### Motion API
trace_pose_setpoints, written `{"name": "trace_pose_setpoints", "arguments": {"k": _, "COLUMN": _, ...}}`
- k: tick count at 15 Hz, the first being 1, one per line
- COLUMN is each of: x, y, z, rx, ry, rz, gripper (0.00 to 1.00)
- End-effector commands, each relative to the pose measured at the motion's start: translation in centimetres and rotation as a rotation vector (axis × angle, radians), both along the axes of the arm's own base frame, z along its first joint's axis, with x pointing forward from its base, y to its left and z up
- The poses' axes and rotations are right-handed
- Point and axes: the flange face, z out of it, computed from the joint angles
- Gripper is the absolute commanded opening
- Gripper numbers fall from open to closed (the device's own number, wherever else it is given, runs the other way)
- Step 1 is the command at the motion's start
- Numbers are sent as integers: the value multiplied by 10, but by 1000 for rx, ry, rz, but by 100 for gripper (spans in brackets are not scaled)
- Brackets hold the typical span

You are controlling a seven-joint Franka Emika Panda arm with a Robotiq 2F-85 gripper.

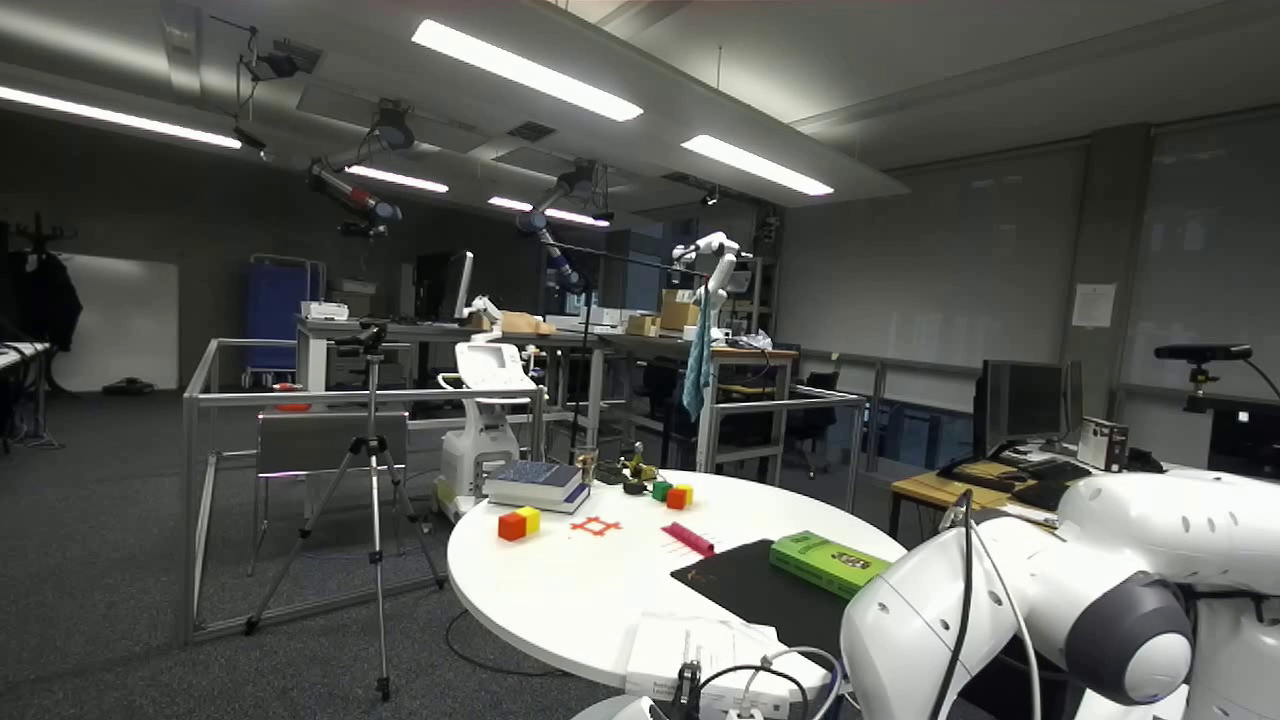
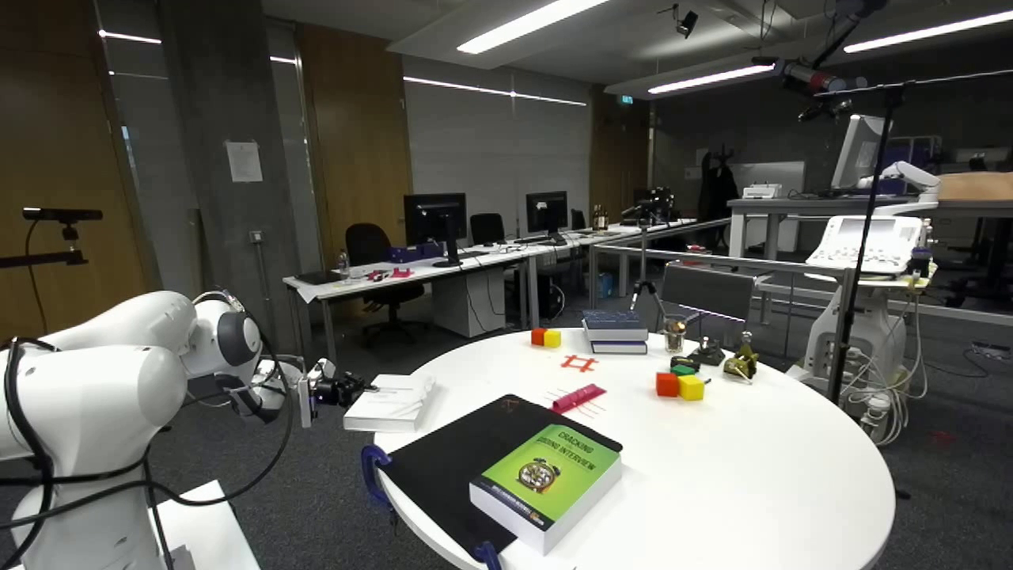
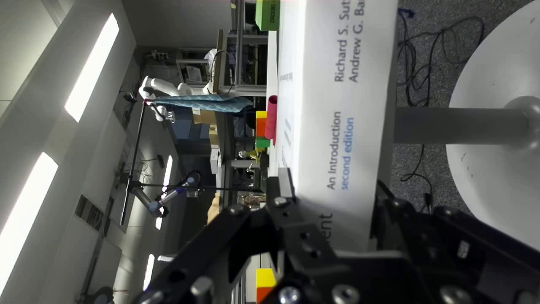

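A thick white book (image 3: 337, 97) fills the middle of the wrist view, its spine lettering facing the camera. My gripper (image 3: 333, 188) is shut across the book's thickness, one finger (image 3: 280, 194) along the cover and the opposite finger on the far face, largely dark. In an exterior view the same white book (image 2: 389, 402) lies at the table's edge, partly past it, with the gripper (image 2: 366, 388) at its outer end. Another exterior view has the white book (image 1: 700, 650) at the near edge, cables and part of the gripper in front.
On the round white table (image 2: 712, 475) lie a green book (image 2: 554, 467) on a black mat (image 2: 443, 467), a pink tube (image 2: 578, 397), an orange lattice piece (image 2: 579, 363), coloured cubes (image 2: 679, 385) and stacked blue books (image 2: 616, 331). Blue clamps (image 2: 375, 475) grip the table's rim.
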Motion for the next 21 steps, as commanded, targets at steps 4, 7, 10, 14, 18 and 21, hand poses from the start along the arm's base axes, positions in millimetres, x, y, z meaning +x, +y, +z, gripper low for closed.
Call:
{"name": "trace_pose_setpoints", "arguments": {"k": 4, "x": -2, "y": 10, "z": 15, "rx": -35, "ry": -10, "rz": 9, "gripper": 16}}
{"name": "trace_pose_setpoints", "arguments": {"k": 7, "x": -4, "y": 15, "z": 20, "rx": -37, "ry": -13, "rz": 13, "gripper": 16}}
{"name": "trace_pose_setpoints", "arguments": {"k": 10, "x": -7, "y": 27, "z": 32, "rx": -40, "ry": -18, "rz": 24, "gripper": 16}}
{"name": "trace_pose_setpoints", "arguments": {"k": 14, "x": -11, "y": 38, "z": 49, "rx": -55, "ry": 4, "rz": 50, "gripper": 16}}
{"name": "trace_pose_setpoints", "arguments": {"k": 18, "x": -9, "y": 43, "z": 61, "rx": -69, "ry": 27, "rz": 58, "gripper": 16}}
{"name": "trace_pose_setpoints", "arguments": {"k": 21, "x": -5, "y": 43, "z": 71, "rx": -70, "ry": 22, "rz": 52, "gripper": 16}}
